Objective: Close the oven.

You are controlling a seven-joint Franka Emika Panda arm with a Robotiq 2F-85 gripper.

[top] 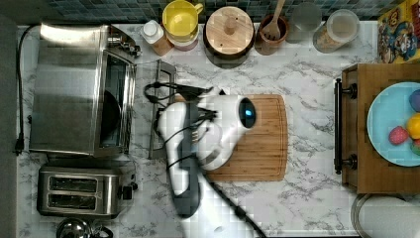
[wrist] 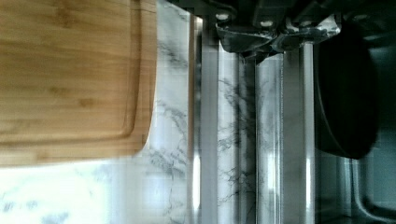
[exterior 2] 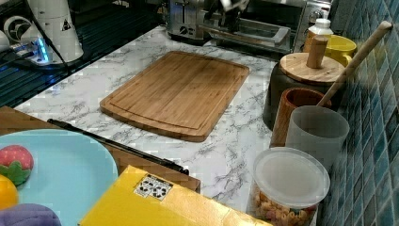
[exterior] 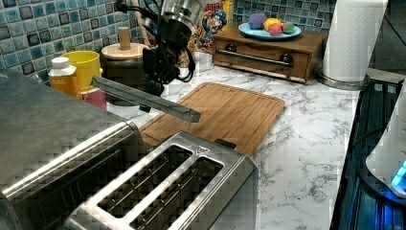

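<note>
End effector (exterior: 154,85), grip state unclear, above shiny steel oven's (top: 69,89) dropped-open glass door (exterior: 143,98)

oven (top: 69,89): 1 | toaster (top: 79,192): 1 | cutting board (top: 260,139): 1 | yellow cup (top: 181,21): 1 | plate (top: 389,124): 1

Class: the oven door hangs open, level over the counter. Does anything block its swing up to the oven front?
Nothing visible does. The oven door lies open over bare marble. The gripper sits at the door, and the cutting board lies outside the swing.
</note>
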